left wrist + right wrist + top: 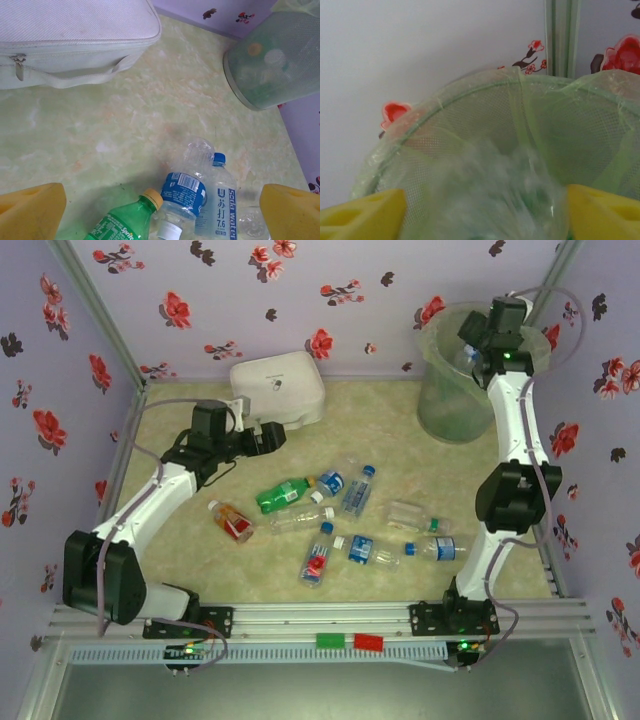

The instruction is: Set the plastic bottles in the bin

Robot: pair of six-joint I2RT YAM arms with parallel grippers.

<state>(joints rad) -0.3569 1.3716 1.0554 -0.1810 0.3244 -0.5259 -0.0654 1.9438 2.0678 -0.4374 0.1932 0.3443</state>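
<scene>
Plastic bottles (pixel 362 550): several lie scattered mid-table (pixel 400 455), well apart from the bin.
Left claw (pixel 275 435): jaws wide, empty, near the white zipped bag (pixel 280 388).
Right claw (pixel 486 210): jaws wide over the bin's mouth, a blurred clear bottle (pixel 485 190) between them.
Bin (pixel 440 410): far right corner.

From above and behind the bases (pixel 190 622), my top view takes in the whole table (pixel 400 445). My left wrist view sits low, facing far right past bottles (pixel 195 195) to the bin (pixel 275 65); my right wrist view looks into it from close
</scene>
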